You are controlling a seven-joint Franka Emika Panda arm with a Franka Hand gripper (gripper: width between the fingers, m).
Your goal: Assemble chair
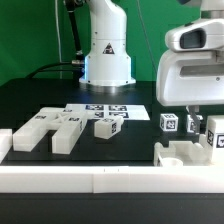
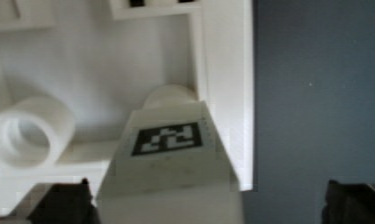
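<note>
**1. Exterior view: overall layout**

We see the black surface (image 1: pixel 30 100) with the chair parts spread across it.

- The slab (image 1: pixel 50 128) lies flat at the lower left of the frame. Its long axis runs from front to back and its notched edge faces the rail (image 1: pixel 100 182).
- A small block (image 1: pixel 107 126) sits just beside the slab, toward the exterior view's right and in front of the marker board (image 1: pixel 110 108).
- Two tagged cubes (image 1: pixel 168 122) stand right of centre.
- A notched part (image 1: pixel 185 152) rests at the lower right, just behind the rail.

The arm's head fills the upper right of the frame and covers the gap between the fingers. From this view alone we cannot tell the state of the pincer.

**2. Wrist view: detail at the fingers**

This view shows what the exterior view hides.

- The pincer (image 2: pixel 205 200) is released, with its jaws spread wide.
- The dark right fingertip stands well apart from the post (image 2: pixel 166 150), and the left one is right beside it. Nothing is grasped.
- The post sits between the fingers. Its long axis runs from the gap straight away from the camera and ends in a rounded tip.
- The post's tag faces the camera.
- The post lies over the white notched part, just beside a ring-shaped hollow (image 2: pixel 24 135).
- The dark surface shows beyond the notched part's wall.

We cannot tell whether the post stands upright or leans.
</note>
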